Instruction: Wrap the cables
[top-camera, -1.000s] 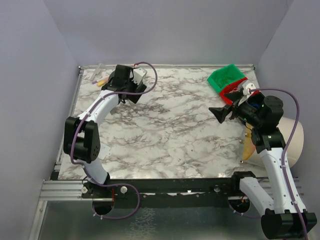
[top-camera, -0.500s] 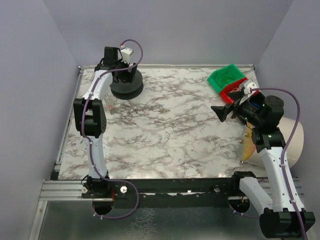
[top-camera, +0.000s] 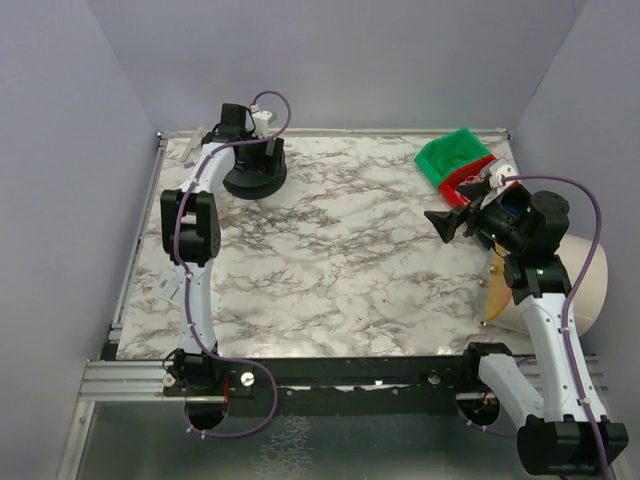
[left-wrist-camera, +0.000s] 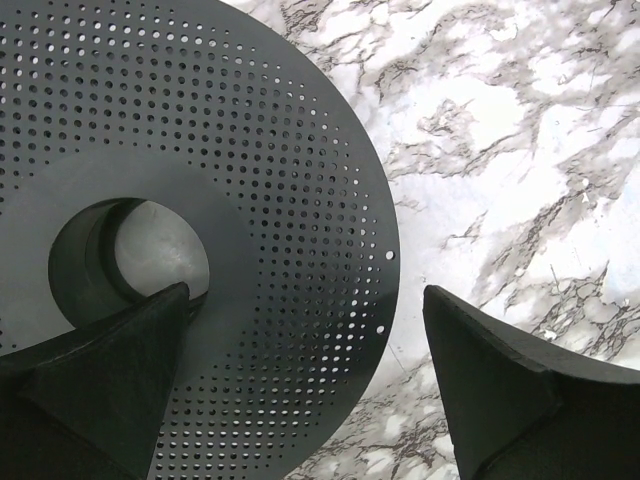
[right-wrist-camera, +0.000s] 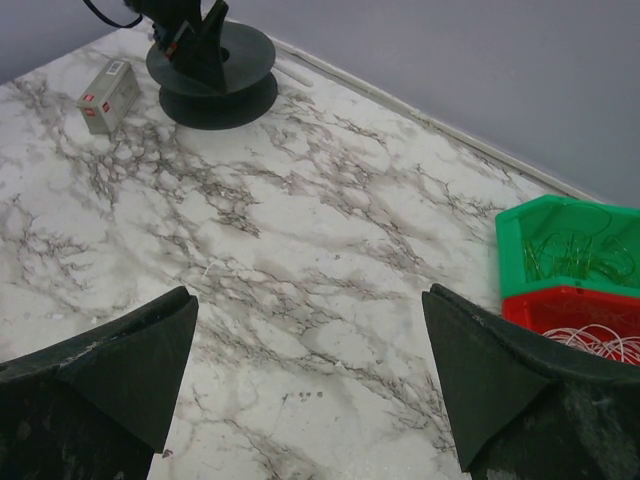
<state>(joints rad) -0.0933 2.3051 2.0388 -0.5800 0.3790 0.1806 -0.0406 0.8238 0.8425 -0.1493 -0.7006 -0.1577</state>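
Thin whitish cables (right-wrist-camera: 590, 342) lie looped in a red bin (right-wrist-camera: 560, 306) at the right edge of the right wrist view. My left gripper (left-wrist-camera: 305, 385) is open just above the black perforated spool (left-wrist-camera: 250, 200). One finger hangs over the hub hole and the other outside the rim. From above, the left gripper (top-camera: 264, 162) sits on the spool (top-camera: 250, 181) at the back left. My right gripper (top-camera: 446, 221) hovers open over bare marble beside the red bin (top-camera: 462, 184). Nothing lies between its fingers (right-wrist-camera: 110, 365).
A green bin (top-camera: 452, 153) with thin yellowish wires stands behind the red one. A small grey box (right-wrist-camera: 110, 94) lies next to the spool (right-wrist-camera: 212, 78). A white bucket (top-camera: 585, 285) stands off the table's right edge. Purple walls enclose the marble table (top-camera: 330, 270).
My left arm has straightened and reached toward the back, uncovering the spool and settling its gripper over it. The right arm has barely moved. Both grippers stayed open.
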